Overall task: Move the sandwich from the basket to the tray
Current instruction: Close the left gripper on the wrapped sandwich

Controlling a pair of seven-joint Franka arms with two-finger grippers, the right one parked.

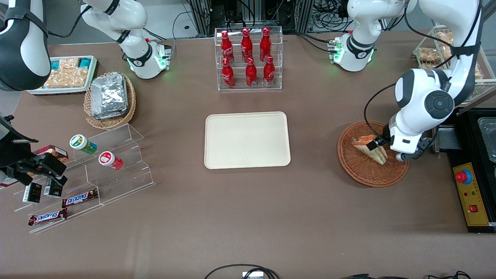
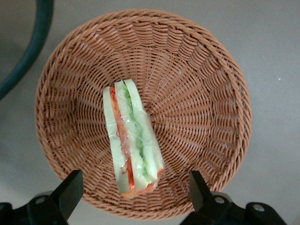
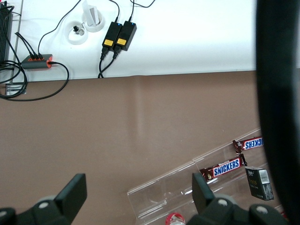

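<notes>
One sandwich (image 1: 370,148) lay in the basket (image 1: 360,170) near the worktop edge at the working arm's end. In the front view, the end effector (image 1: 378,144) stood directly over the sandwich, well above the basket. The tray (image 1: 247,140) sat bare at the worktop centre, well apart from the basket, toward the parked arm's end.

In the left wrist view, the end effector (image 2: 133,190) was spread wide, fingers (image 2: 70,190) flanking the sandwich (image 2: 132,138) without touching it. The sandwich's long axis ran roughly perpendicular to the line between the fingers, so closing would likely pinch its bread faces. It was a clear-wrapped wedge standing on edge, white bread with green, orange and red filling.
</notes>
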